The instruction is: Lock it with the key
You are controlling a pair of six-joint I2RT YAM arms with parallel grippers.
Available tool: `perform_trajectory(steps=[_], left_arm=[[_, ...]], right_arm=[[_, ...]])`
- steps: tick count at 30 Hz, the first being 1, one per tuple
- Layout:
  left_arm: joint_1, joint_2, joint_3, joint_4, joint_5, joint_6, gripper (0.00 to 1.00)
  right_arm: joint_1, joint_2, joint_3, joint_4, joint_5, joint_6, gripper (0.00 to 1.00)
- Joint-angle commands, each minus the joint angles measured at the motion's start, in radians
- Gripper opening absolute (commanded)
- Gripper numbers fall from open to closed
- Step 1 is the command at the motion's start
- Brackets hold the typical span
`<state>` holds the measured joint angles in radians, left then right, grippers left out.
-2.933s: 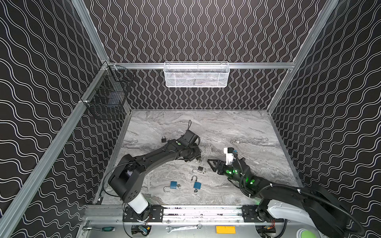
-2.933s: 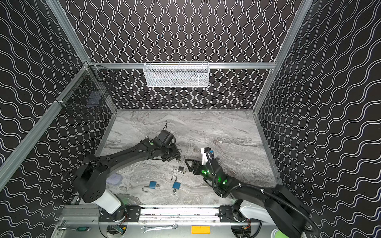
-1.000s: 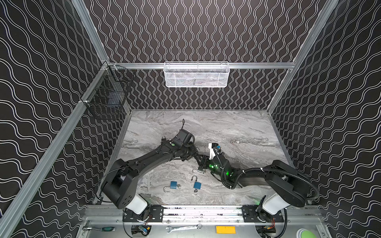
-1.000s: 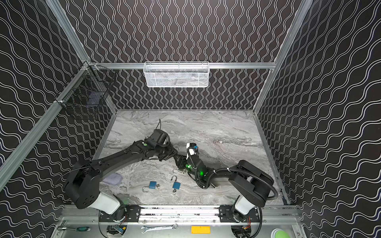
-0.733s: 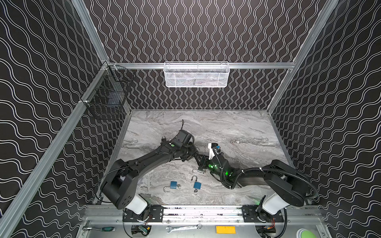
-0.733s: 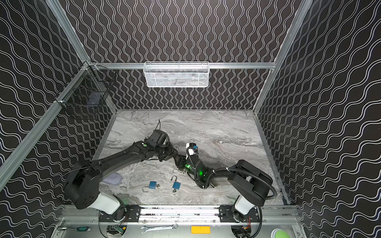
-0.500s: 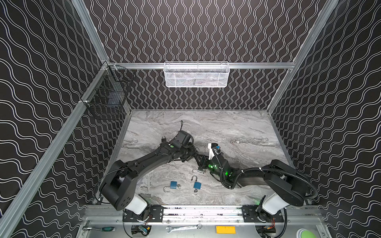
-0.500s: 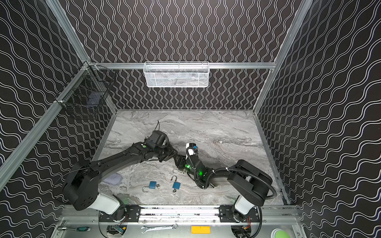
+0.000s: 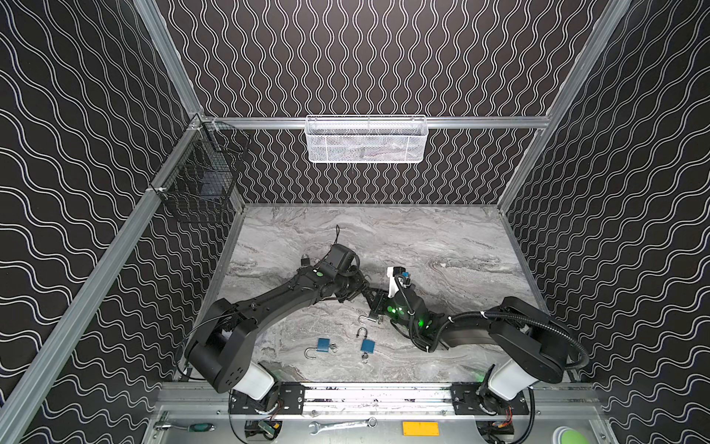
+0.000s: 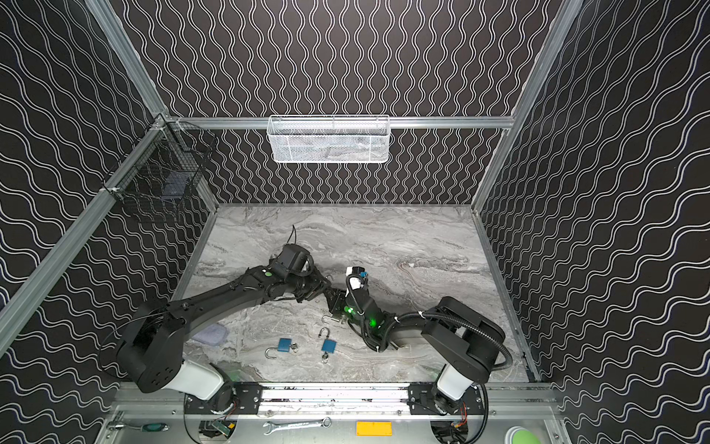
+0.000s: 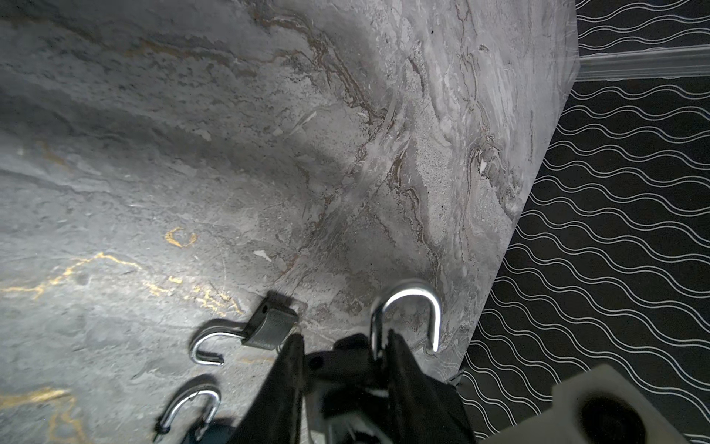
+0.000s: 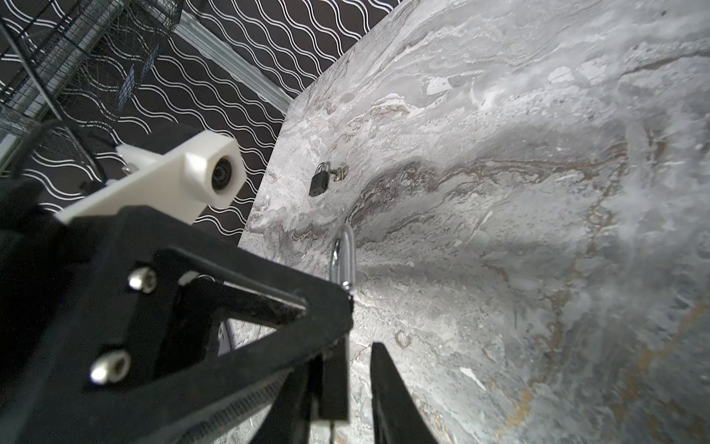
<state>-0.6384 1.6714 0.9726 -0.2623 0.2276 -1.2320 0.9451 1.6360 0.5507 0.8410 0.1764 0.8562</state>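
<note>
Since almost three seconds ago your right arm has stretched from the lower right toward the middle. Now the right pincer (image 9: 375, 299) meets the left pincer (image 9: 363, 290) tip to tip, a little below the centre of both top views.

The left pincer is closed on a black padlock (image 11: 345, 361) and holds it above the worktop (image 9: 442, 238). Its silver shackle (image 11: 435, 326) stands open past the fingertips.

In the right wrist view the jaws of the right pincer stand a little apart, just under this padlock. You cannot tell from these pictures if they pinch a key or are empty.

A grey padlock (image 9: 370, 318) with open shackle lies on the worktop just below the two pincers. Two blue padlocks (image 9: 324, 345), also open, lie lower in the frame, nearer the front rail. A small black padlock (image 9: 304, 260) rests to the upper left of the left arm's wrist.
</note>
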Motion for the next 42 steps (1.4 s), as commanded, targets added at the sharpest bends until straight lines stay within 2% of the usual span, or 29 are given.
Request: perform_trajectory(steps=[1, 7, 9, 12, 16, 17, 19, 22, 25, 29, 34, 38, 42], left_arm=[[0.003, -0.007, -0.008, 0.057, 0.014, -0.017, 0.09], [0.007, -0.036, -0.044, 0.087, 0.009, -0.026, 0.13], [0.01, -0.044, -0.053, 0.095, 0.006, -0.026, 0.16], [0.016, -0.064, -0.067, 0.114, -0.002, -0.017, 0.3], [0.035, -0.102, -0.072, 0.095, -0.019, 0.023, 0.59], [0.042, -0.11, -0.071, 0.104, -0.012, 0.045, 0.63], [0.056, -0.124, -0.052, 0.078, -0.004, 0.084, 0.67], [0.074, -0.147, -0.027, 0.046, -0.003, 0.163, 0.72], [0.093, -0.166, 0.013, -0.023, -0.008, 0.263, 0.79], [0.128, -0.183, 0.008, -0.004, 0.059, 0.386, 0.83], [0.148, -0.202, -0.056, 0.088, 0.092, 0.47, 0.86], [0.151, -0.185, -0.083, 0.191, 0.135, 0.496, 0.87], [0.151, -0.136, -0.056, 0.19, 0.158, 0.506, 0.86]], right_arm=[[0.001, 0.008, 0.011, 0.03, -0.004, 0.008, 0.22], [-0.002, 0.015, 0.017, 0.036, -0.028, -0.012, 0.1], [-0.005, 0.016, 0.014, 0.053, -0.042, -0.027, 0.09], [-0.016, 0.008, 0.012, 0.056, -0.079, -0.055, 0.07], [-0.047, -0.029, 0.01, 0.007, -0.117, -0.102, 0.05], [-0.059, -0.037, 0.006, 0.0, -0.139, -0.117, 0.05], [-0.088, -0.052, -0.007, -0.008, -0.175, -0.135, 0.04], [-0.145, -0.063, -0.004, -0.042, -0.293, -0.183, 0.04], [-0.204, -0.088, 0.034, -0.162, -0.428, -0.256, 0.03], [-0.271, -0.111, 0.127, -0.411, -0.591, -0.393, 0.04], [-0.34, -0.146, 0.202, -0.642, -0.694, -0.521, 0.04], [-0.385, -0.139, 0.24, -0.711, -0.772, -0.573, 0.04], [-0.394, -0.128, 0.276, -0.762, -0.792, -0.606, 0.04]])
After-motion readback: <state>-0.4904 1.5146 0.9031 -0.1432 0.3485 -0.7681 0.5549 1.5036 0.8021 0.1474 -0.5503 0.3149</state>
